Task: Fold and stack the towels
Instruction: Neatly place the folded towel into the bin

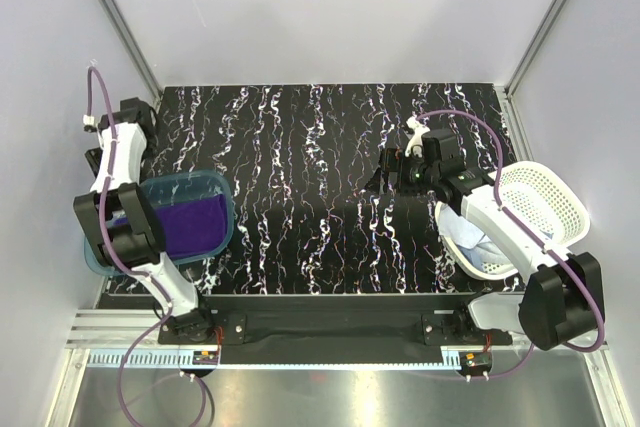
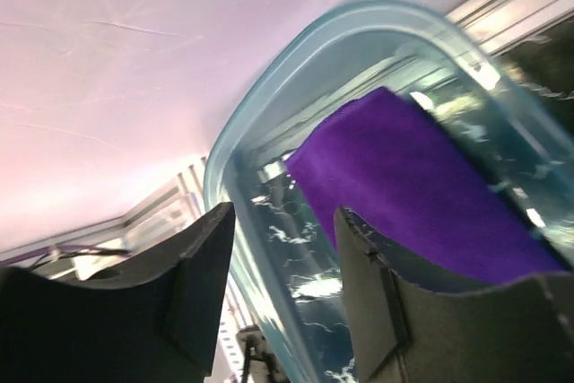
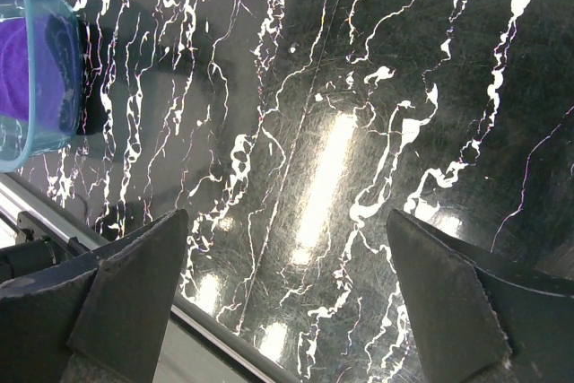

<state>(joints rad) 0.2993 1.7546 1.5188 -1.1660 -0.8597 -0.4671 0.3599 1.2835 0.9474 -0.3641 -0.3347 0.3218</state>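
Left fingers (image 2: 202,284): you see them apart, with nothing held between them.
Left gripper (image 2: 285,221): it sits close to the tub (image 2: 269,105) and is aimed across the rim; your wrist view looks into the tub from low at its side.
Right fingers (image 3: 134,293): spread wide and holding nothing; only table shows in the gap.
Right gripper (image 3: 287,221): it hangs above the table (image 1: 300,167), right of centre. It is near the basket (image 1: 550,197) and well apart from the tub.
Purple towel (image 2: 421,195): it lies inside the tub as one flat rectangle, and no finger touches it. From above you find it at the table's left edge, partly under the left arm.
Blue towel (image 1: 468,235): it lies bunched in the near end of the basket, where the right arm crosses over it.
Tub: translucent teal, standing on the table at the left edge; its corner also shows at the upper left of your right wrist view.
Basket: white and perforated, at the table's right edge beside the right arm.
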